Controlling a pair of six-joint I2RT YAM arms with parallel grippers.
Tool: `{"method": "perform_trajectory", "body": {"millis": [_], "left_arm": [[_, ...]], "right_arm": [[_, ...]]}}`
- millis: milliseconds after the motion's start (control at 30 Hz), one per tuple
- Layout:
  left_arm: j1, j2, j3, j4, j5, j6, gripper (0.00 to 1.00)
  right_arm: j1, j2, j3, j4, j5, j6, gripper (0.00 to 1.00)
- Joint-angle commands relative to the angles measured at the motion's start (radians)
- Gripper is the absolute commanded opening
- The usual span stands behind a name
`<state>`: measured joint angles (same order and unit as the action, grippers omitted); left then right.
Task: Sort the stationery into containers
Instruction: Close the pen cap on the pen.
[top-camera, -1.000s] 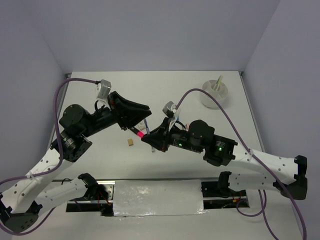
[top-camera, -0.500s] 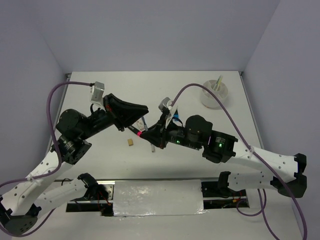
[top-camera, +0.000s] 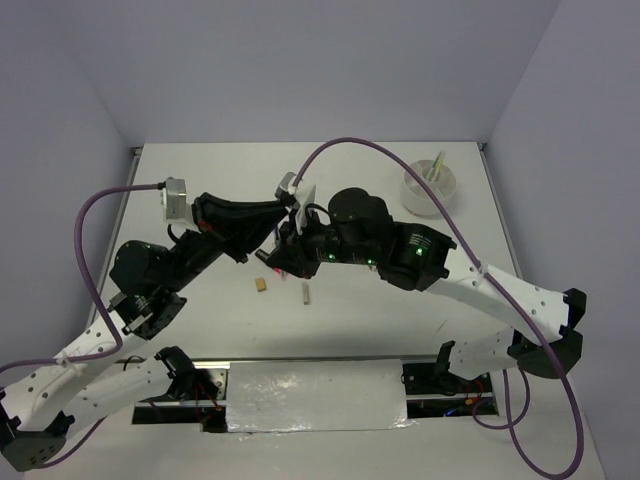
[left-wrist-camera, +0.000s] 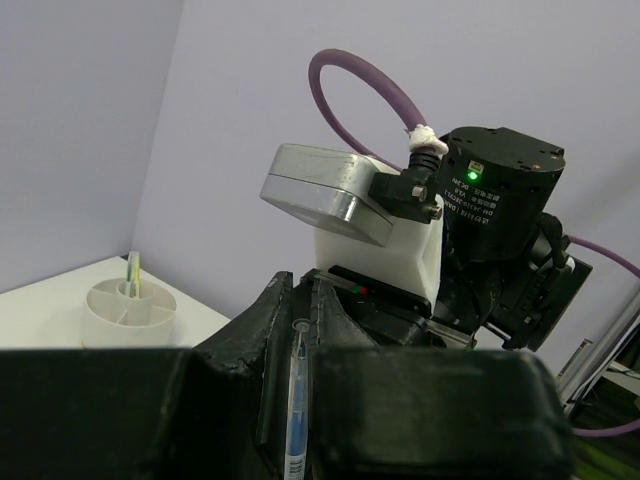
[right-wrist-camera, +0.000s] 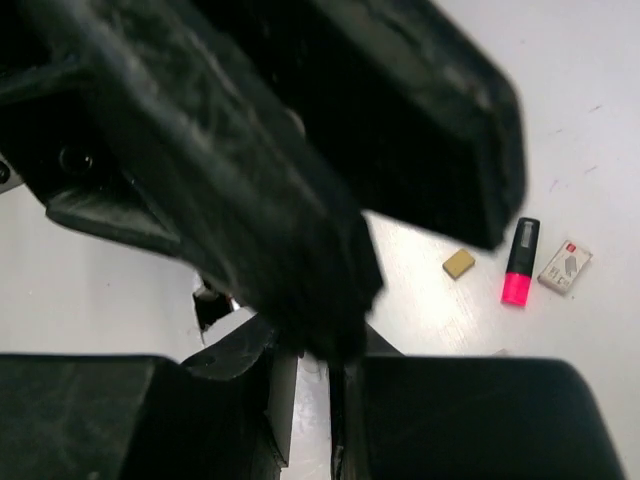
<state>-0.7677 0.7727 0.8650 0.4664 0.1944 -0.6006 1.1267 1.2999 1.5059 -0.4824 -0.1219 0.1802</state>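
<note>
Well apart from the round white divided plastic bowl (top-camera: 410, 200), the black left gripper (top-camera: 285, 220) and black right gripper (top-camera: 280, 250) overlap from above, hiding their fingertips. At the left wrist, the thin blue-and-clear pen (left-wrist-camera: 294, 410) runs off the bottom edge. At the right wrist, the left gripper, close and blurred, hides whether the right gripper pinches the pen.

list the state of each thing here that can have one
left gripper, shut on the thin pen
right gripper, shut, it seems on the same pen's other end
thin pen, held between both grippers
bowl, upright on the table
yellow stick, standing in the bowl
pink highlighter, lying loose on the table
tan eraser, lying loose on the table
white eraser, lying loose beside the highlighter
</note>
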Motion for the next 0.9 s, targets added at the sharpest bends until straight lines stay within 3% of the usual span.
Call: {"method": "perform_trajectory", "body": {"millis": [0,167,333,533,700,733,767,867], "left_arm": [[-0.074,0.028,-0.077,-0.253,0.200,-0.015,0.00],[-0.074,-0.013,-0.070,-0.321,0.165,0.030,0.00],[-0.081,0.040,-0.055,-0.276,0.284,0.025,0.00],[-0.085,0.011,-0.020,-0.307,0.235,0.054,0.00],[-0.084,-0.006,0.078,-0.406,0.001,0.070,0.25],[-0.084,-0.004,0.100,-0.444,-0.056,0.062,0.36],[-0.084,-0.004,0.139,-0.460,-0.161,0.059,0.65],[-0.084,0.010,0.224,-0.517,-0.289,0.044,0.95]], "right_arm": [[-0.054,-0.001,0.169,0.343,0.067,-0.005,0.00],[-0.061,-0.043,0.027,0.401,0.082,0.010,0.00],[-0.061,-0.011,0.048,0.403,0.044,0.030,0.00],[-0.064,-0.001,-0.033,0.439,0.037,0.057,0.00],[-0.064,-0.042,-0.130,0.472,0.062,0.068,0.00],[-0.062,-0.048,-0.166,0.478,0.080,0.071,0.00],[-0.067,-0.057,-0.211,0.482,0.082,0.083,0.00],[-0.076,-0.070,-0.277,0.545,0.093,0.108,0.00]]}}
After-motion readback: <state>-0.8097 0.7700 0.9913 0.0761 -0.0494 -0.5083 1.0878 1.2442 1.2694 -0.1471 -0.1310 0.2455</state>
